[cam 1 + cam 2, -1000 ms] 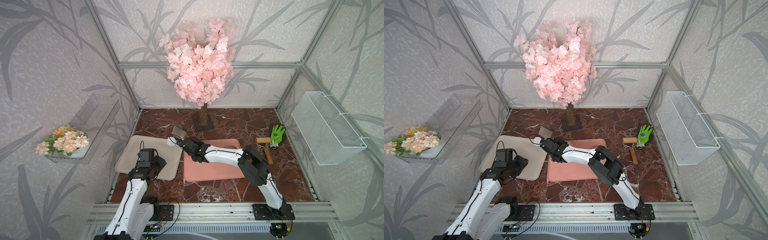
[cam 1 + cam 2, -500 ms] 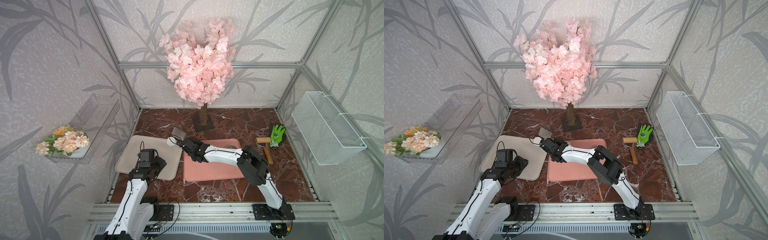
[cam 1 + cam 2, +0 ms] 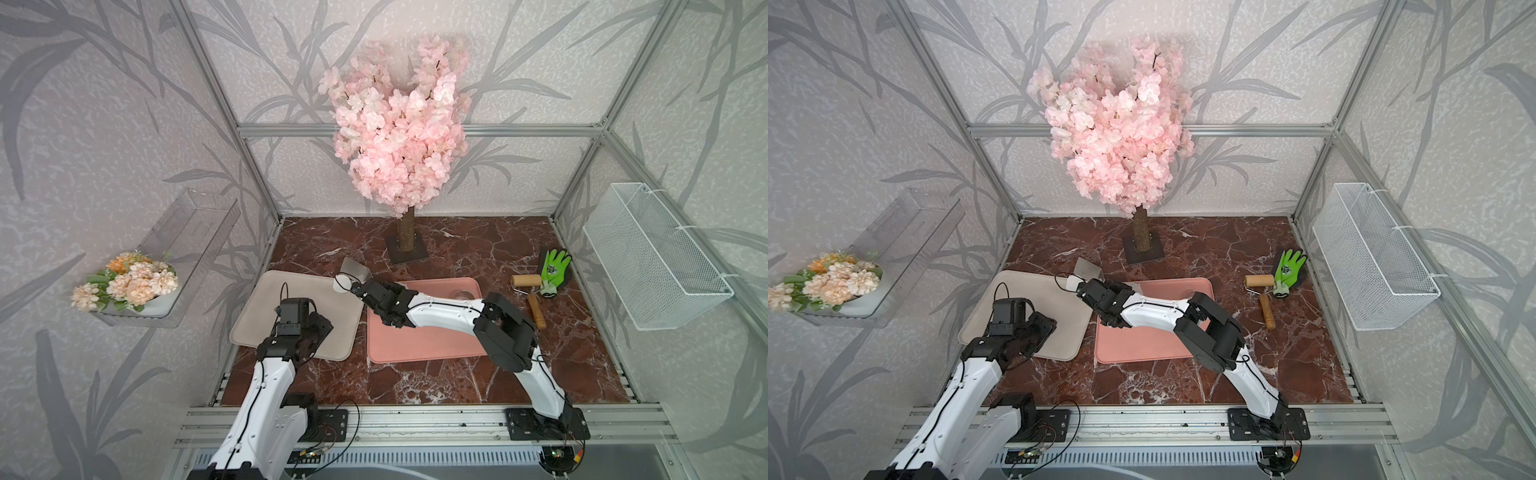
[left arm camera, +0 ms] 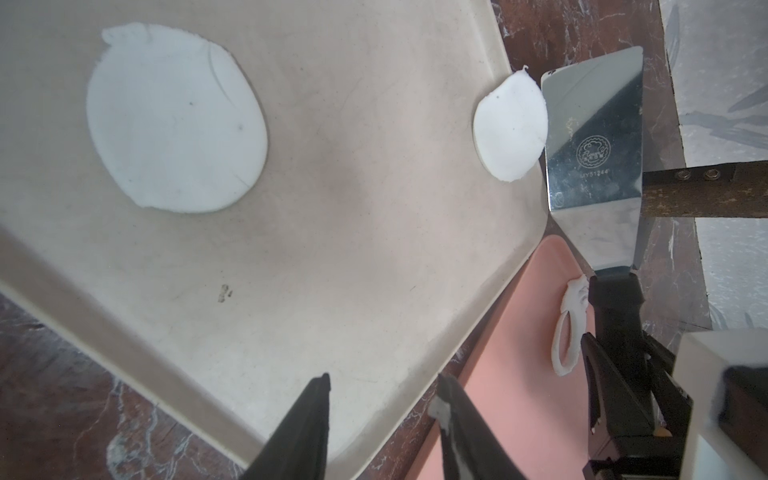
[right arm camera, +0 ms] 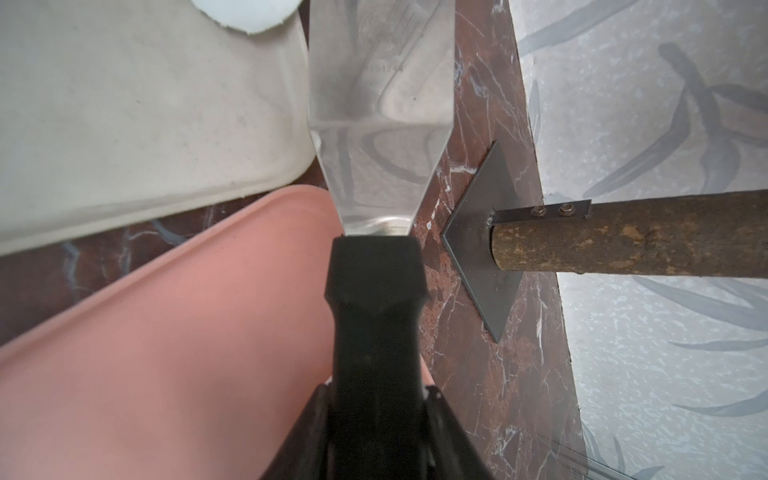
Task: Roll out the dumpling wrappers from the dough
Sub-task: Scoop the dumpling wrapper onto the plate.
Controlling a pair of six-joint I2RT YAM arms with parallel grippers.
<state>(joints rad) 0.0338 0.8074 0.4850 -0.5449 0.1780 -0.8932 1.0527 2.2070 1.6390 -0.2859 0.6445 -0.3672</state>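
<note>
A thin white oval sheet of dough point(image 4: 174, 120) lies flat on the beige tray point(image 4: 353, 232). A smaller round dumpling wrapper point(image 4: 511, 129) rests at that tray's back right corner point(image 3: 343, 284), touching the edge of a metal spatula blade point(image 4: 594, 137). My right gripper point(image 5: 376, 388) is shut on the spatula's black handle point(image 5: 374, 316), reaching over the pink tray point(image 3: 428, 340). My left gripper point(image 4: 384, 380) hovers open over the beige tray's near edge, holding nothing, with a smear of dough on one finger point(image 4: 442, 409).
A white dough loop with a hole point(image 4: 567, 332) lies on the pink tray beside the spatula handle. A clear ring cutter point(image 3: 463, 294) sits at that tray's back. The wooden rolling pin point(image 3: 528, 284) and a green glove point(image 3: 555, 268) lie to the right. The tree's base plate point(image 3: 407, 249) stands behind.
</note>
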